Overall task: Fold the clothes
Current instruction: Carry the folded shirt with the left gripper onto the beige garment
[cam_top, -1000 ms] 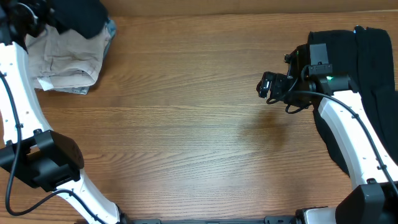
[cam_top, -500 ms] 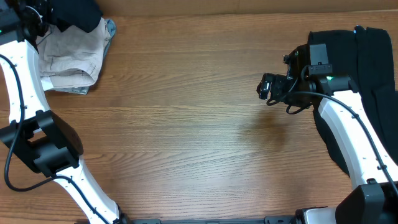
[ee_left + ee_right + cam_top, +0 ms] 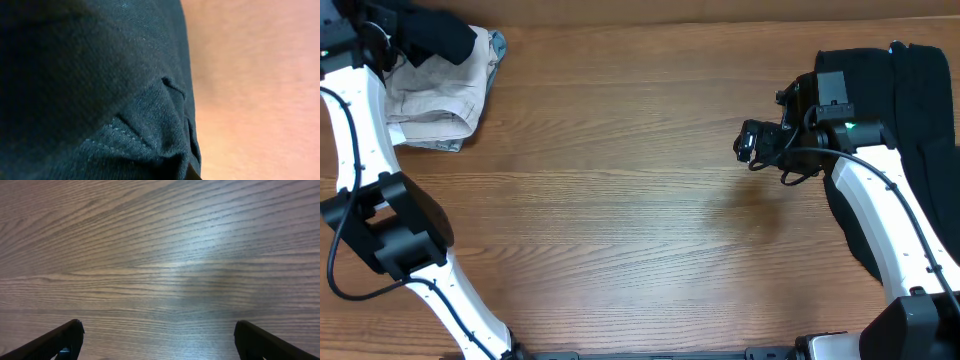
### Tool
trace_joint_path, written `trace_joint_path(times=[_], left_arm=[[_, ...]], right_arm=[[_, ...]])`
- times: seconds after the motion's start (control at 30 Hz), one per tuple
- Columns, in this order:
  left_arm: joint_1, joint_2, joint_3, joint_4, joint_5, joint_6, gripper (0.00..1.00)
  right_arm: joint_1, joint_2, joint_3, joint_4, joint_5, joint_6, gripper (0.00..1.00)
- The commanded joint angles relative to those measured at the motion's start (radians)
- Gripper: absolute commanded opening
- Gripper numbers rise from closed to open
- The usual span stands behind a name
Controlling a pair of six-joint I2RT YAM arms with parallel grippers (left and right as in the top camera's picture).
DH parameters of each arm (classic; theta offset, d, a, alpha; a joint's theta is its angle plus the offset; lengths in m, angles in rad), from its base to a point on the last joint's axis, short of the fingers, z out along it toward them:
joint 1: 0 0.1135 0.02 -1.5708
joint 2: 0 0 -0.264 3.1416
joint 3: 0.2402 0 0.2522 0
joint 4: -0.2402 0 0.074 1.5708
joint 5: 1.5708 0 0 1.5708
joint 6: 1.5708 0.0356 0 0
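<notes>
The right claw [image 3: 748, 146] gapes wide above the counter [image 3: 620, 220], gripping nothing. At upper left, the left claw [image 3: 402, 35] is buried in a black garment [image 3: 445, 38] atop beige clothes [image 3: 435, 95], nearly shut on the black cloth. More black clothes [image 3: 920, 110] lie at far right.

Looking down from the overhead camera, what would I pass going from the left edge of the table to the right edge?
In order: beige clothes pile → bare wooden table → right pincer, open above the wood → black clothes heap at the right edge.
</notes>
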Motion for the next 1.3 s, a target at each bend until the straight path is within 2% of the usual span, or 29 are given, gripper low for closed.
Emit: trace_joint_path(times=[0.0, 0.17, 0.23, 0.3, 0.43, 0.57, 0.6, 0.63, 0.67, 0.8, 0.93, 1.03, 1.17, 1.27], left_arm=[[0.002, 0.062, -0.009, 0.021, 0.054, -0.031, 0.04], [0.002, 0.094, -0.009, 0.054, 0.156, -0.084, 0.04], [0.005, 0.094, -0.009, 0.043, 0.155, -0.055, 0.04], [0.014, 0.093, -0.009, 0.020, 0.156, 0.024, 0.04], [0.052, 0.093, -0.009, -0.083, 0.154, 0.203, 0.29], [0.110, 0.092, -0.007, -0.191, 0.197, 0.321, 0.37], [0.127, 0.091, -0.006, -0.210, 0.219, 0.348, 0.45], [0.145, 0.091, -0.006, -0.223, 0.249, 0.372, 0.60], [0.163, 0.091, -0.006, -0.238, 0.291, 0.406, 0.65], [0.247, 0.084, -0.006, -0.319, 0.495, 0.524, 1.00], [0.303, 0.078, -0.005, -0.333, 0.704, 0.611, 1.00], [0.311, 0.063, 0.010, -0.334, 0.786, 0.706, 1.00], [0.272, 0.011, 0.014, -0.339, 0.740, 0.847, 1.00], [0.215, -0.033, 0.014, -0.328, 0.562, 0.901, 1.00]], right_arm=[[0.001, 0.001, -0.008, -0.003, 0.007, -0.006, 1.00], [0.001, 0.001, -0.008, -0.003, 0.007, -0.006, 1.00], [0.001, 0.001, -0.008, -0.004, 0.007, -0.006, 1.00], [0.001, 0.001, -0.008, -0.003, 0.008, -0.006, 1.00], [0.001, 0.001, -0.007, 0.001, 0.011, -0.006, 1.00], [0.001, 0.001, -0.007, 0.013, 0.016, -0.006, 1.00], [0.001, 0.001, -0.008, 0.015, 0.015, -0.006, 1.00], [0.001, 0.001, -0.007, 0.016, 0.015, -0.006, 1.00], [0.001, 0.001, -0.008, 0.017, 0.015, -0.006, 1.00], [0.001, 0.001, -0.008, 0.018, 0.015, -0.006, 1.00], [0.001, 0.001, -0.008, 0.025, 0.015, -0.006, 1.00], [0.001, 0.001, -0.007, 0.027, 0.015, -0.006, 1.00], [0.001, 0.001, -0.007, 0.027, 0.014, -0.006, 1.00], [0.001, 0.001, -0.007, 0.024, 0.014, -0.006, 1.00]])
